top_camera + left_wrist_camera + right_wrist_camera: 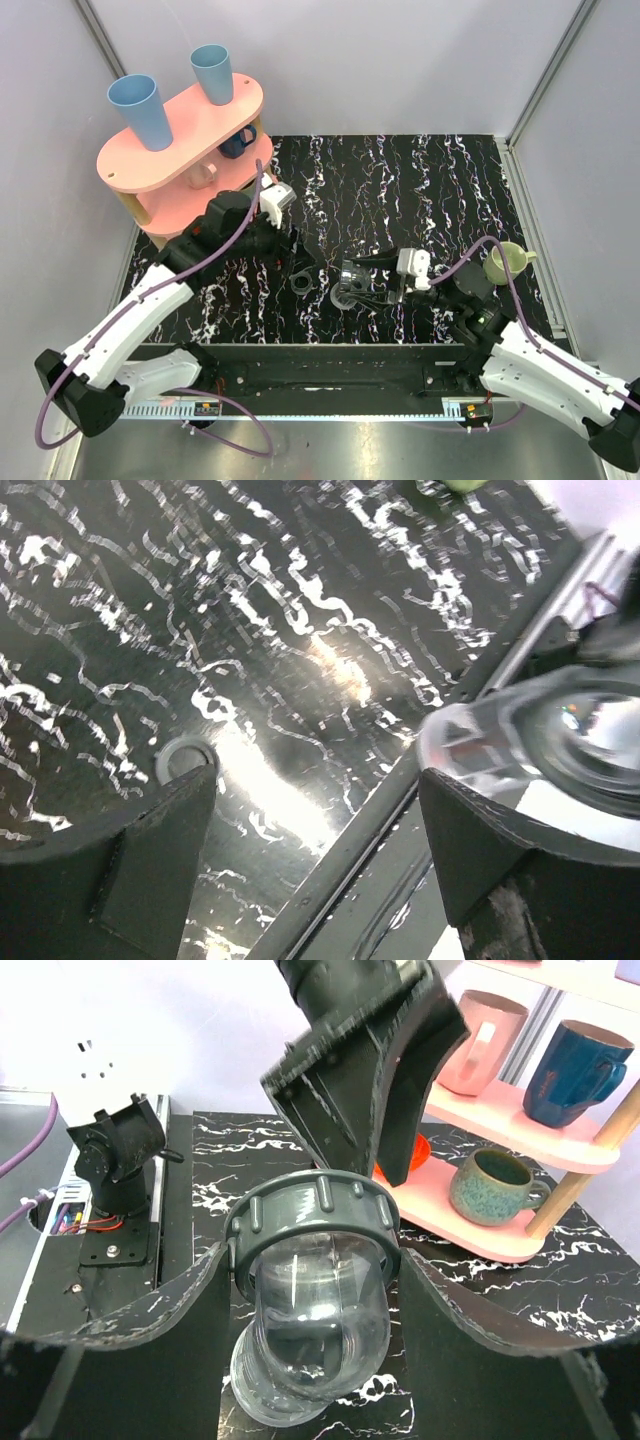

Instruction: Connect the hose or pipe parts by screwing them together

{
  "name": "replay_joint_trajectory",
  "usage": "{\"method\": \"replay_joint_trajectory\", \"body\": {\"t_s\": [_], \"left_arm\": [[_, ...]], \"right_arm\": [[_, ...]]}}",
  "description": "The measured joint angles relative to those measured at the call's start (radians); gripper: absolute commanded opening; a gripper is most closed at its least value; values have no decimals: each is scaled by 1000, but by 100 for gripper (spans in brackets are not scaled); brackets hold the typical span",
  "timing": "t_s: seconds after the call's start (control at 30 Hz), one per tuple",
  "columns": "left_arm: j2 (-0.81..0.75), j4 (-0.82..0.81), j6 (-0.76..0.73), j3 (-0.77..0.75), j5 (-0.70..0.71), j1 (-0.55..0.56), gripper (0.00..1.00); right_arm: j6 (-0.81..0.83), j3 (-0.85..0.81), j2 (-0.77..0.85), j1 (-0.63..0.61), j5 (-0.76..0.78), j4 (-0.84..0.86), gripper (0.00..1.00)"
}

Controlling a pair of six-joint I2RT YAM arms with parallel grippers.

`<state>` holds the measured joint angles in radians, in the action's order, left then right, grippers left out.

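My right gripper (312,1260) is shut on a pipe part, a clear elbow (315,1330) with a dark grey ribbed nut (310,1210) round its upper end; its fingers press both sides. From above, this piece (348,276) sits near the table's middle in the right gripper (352,280). A second part, a small grey ring (303,281), lies flat on the table to its left. My left gripper (297,252) hovers just behind the ring, open and empty. Its wrist view has the ring (183,754) half hidden behind the left finger and the clear elbow (540,730) blurred at right. The left gripper (360,1070) looms above the elbow.
A pink three-tier shelf (185,130) at the back left carries two blue cups and several mugs (495,1185). A green cup (507,262) stands behind the right arm. A metal rail (380,830) runs along the table's near edge.
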<state>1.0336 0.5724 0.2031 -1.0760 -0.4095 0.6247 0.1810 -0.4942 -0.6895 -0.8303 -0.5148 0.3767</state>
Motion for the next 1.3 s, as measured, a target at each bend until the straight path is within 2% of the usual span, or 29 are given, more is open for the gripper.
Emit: {"method": "replay_joint_trajectory", "body": {"t_s": [0.2, 0.4, 0.67, 0.9, 1.3], "left_arm": [[155, 49, 16, 5, 151, 0, 79], [375, 88, 58, 6, 254, 3, 79], [568, 96, 60, -6, 346, 49, 78], [622, 82, 29, -31, 355, 100, 77], [671, 77, -14, -35, 357, 100, 75]], "right_arm": [[-26, 31, 74, 0, 41, 21, 31], [-33, 32, 163, 1, 87, 18, 30], [-37, 53, 233, 2, 116, -2, 29], [-37, 55, 235, 2, 132, -9, 29], [-36, 55, 237, 2, 133, -17, 29]]}}
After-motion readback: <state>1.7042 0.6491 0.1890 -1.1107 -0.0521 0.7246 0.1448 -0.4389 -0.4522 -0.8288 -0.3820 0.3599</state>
